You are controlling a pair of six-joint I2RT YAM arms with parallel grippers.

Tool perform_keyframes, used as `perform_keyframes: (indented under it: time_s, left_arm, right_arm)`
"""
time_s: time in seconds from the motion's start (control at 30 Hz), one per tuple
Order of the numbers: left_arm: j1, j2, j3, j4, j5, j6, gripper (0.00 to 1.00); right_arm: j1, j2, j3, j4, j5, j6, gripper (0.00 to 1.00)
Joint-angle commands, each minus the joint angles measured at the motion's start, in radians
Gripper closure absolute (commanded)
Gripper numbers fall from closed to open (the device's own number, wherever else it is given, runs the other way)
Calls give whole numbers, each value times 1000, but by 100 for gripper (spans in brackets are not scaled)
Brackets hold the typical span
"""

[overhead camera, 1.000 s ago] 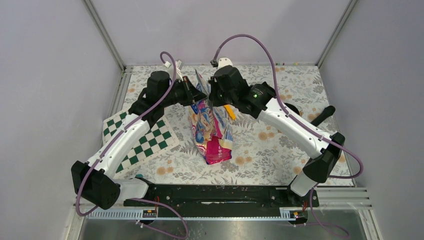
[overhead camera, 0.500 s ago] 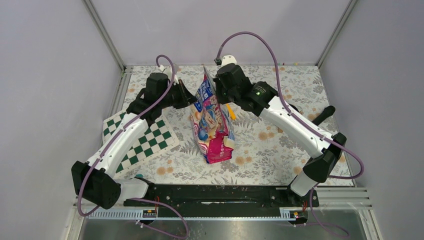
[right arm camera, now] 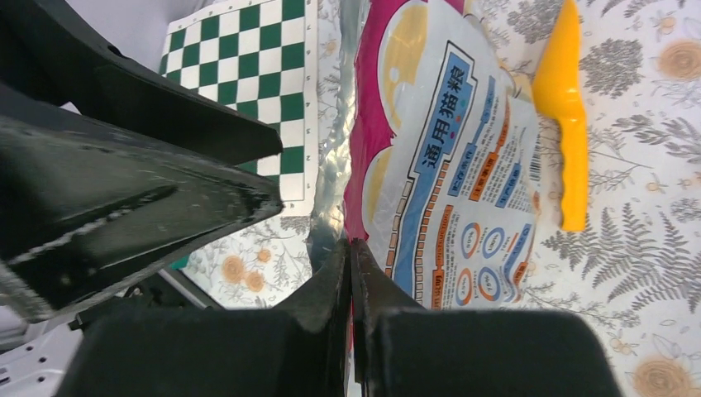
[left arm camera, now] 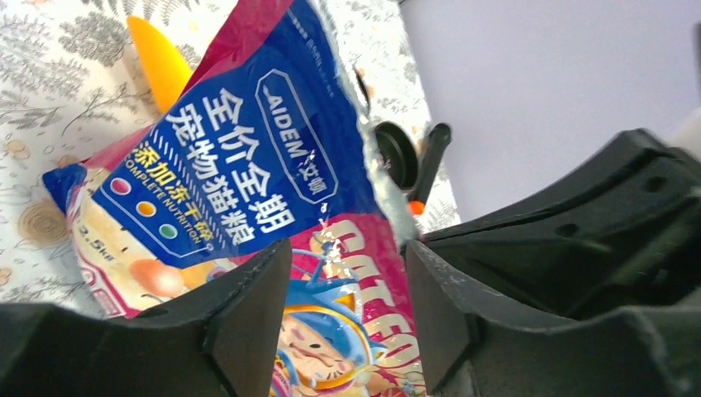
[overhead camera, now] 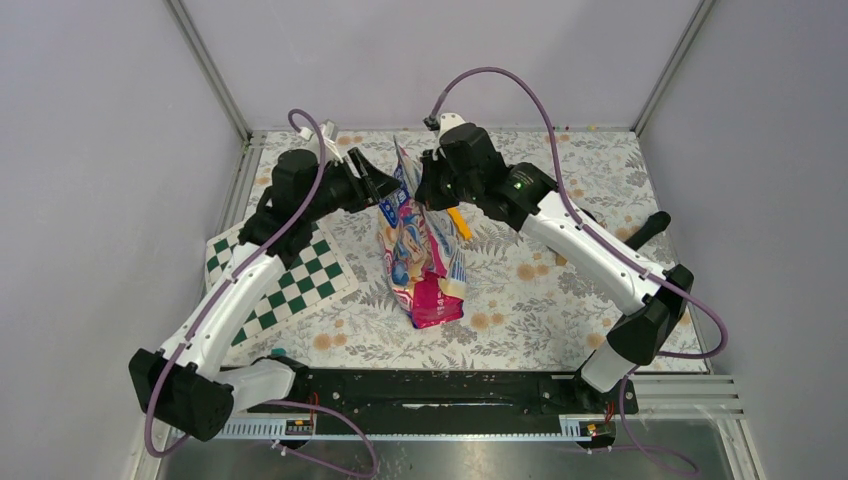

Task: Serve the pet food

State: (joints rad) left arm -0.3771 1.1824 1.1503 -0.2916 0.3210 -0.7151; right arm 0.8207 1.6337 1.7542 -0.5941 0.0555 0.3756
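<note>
**What sits on my bench**

My bench (overhead camera: 540,300) wears a flowered cover. A green-and-white chequered board (overhead camera: 290,285) lies flat on my left side. In the middle, the pet food bag (overhead camera: 425,270) rests on its lower end, top raised. An orange scoop (right arm camera: 562,107) lies just beside it, to the right. Farther right lie a black round bowl (left arm camera: 395,153) and a black handle with an orange tip (left arm camera: 430,161).

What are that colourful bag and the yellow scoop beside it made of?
Pet food bag: thin plastic film, probably foil-lined; glossy, crinkled, silvery along its edge.
Scoop: rigid moulded plastic by the look; smooth, even yellow-orange, slight sheen.
</note>
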Motion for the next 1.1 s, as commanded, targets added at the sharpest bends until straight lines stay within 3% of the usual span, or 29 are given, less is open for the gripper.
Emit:
perform_keyframes:
  time_s: [0.0, 0.33, 0.8, 1.07]
  left_arm:
    - [20, -36, -49, 178, 74, -90, 44]
    - [15, 48, -39, 189, 192, -99, 47]
    - [-18, 69, -34, 140, 185, -68, 74]
    - [-31, 129, 29, 67, 198, -54, 72]
  right_arm:
    - [-6, -39, -24, 14, -88, 45, 100]
    - [-9, -43, -28, 17, -87, 54, 100]
    - [-32, -42, -28, 0, -73, 105, 100]
    - [-33, -23, -31, -8, -101, 74, 100]
